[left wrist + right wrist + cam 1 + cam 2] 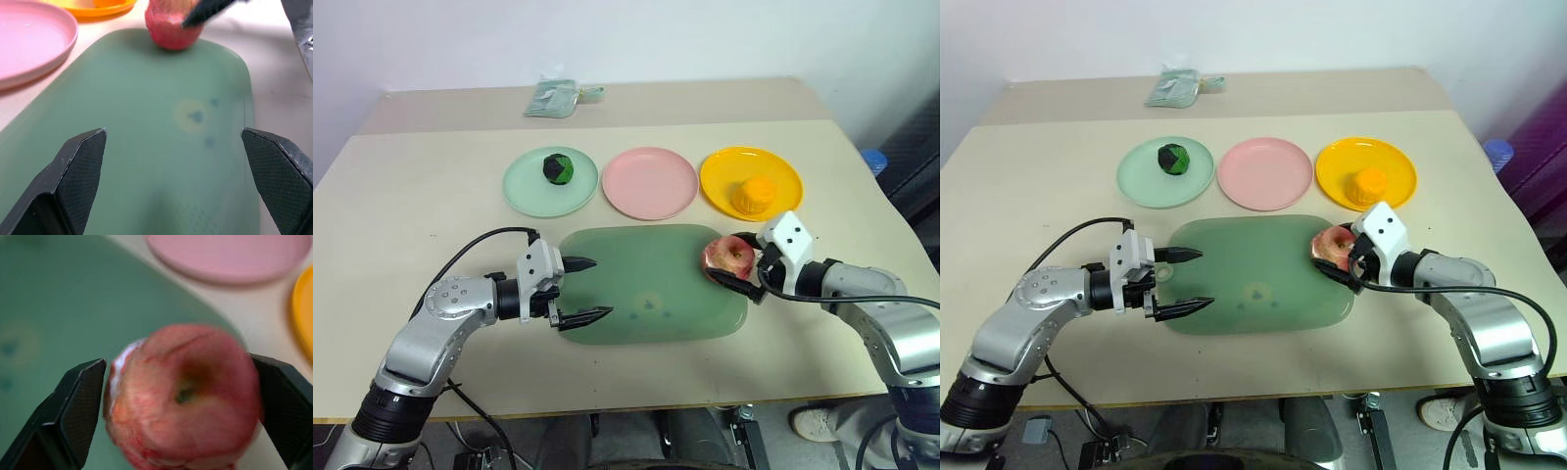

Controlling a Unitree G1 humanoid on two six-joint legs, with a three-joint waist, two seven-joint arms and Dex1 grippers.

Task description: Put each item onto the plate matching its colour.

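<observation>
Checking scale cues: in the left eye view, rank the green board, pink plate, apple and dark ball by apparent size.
1. green board
2. pink plate
3. apple
4. dark ball, though it lies farther from the camera, so unsure.
</observation>
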